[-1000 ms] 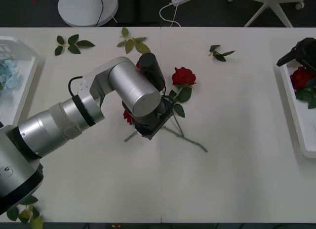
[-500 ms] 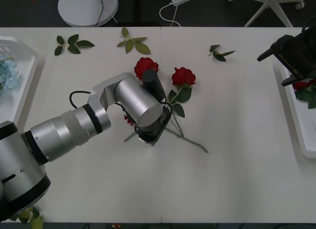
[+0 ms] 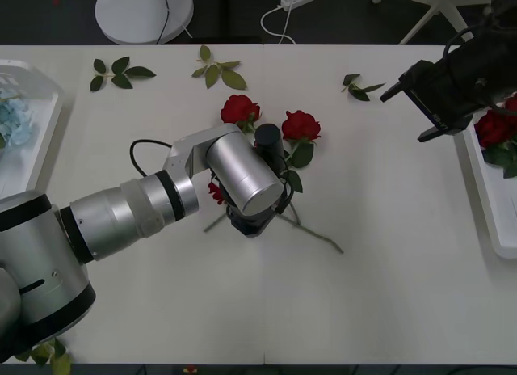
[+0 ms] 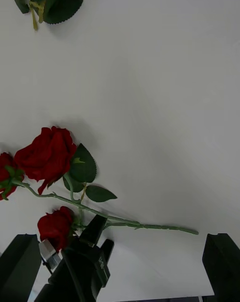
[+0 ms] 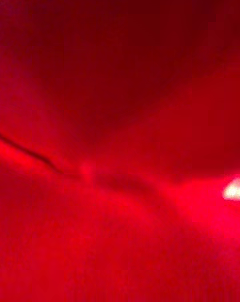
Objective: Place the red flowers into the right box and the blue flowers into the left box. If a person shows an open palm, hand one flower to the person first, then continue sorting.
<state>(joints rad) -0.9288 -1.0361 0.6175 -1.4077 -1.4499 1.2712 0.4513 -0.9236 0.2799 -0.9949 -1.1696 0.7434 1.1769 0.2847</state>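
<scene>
The left gripper (image 3: 252, 223), jaws hidden, presses over velvety red flowers (image 3: 240, 109); right gripper (image 4: 120, 269) jaws apart.

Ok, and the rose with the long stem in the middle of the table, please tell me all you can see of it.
This red rose lies flat on the white table: deep-red fabric-like bloom, thin green stem with a few dark leaves, the stem running toward the robot. The left hand is beside its stem; contact cannot be told.
</scene>
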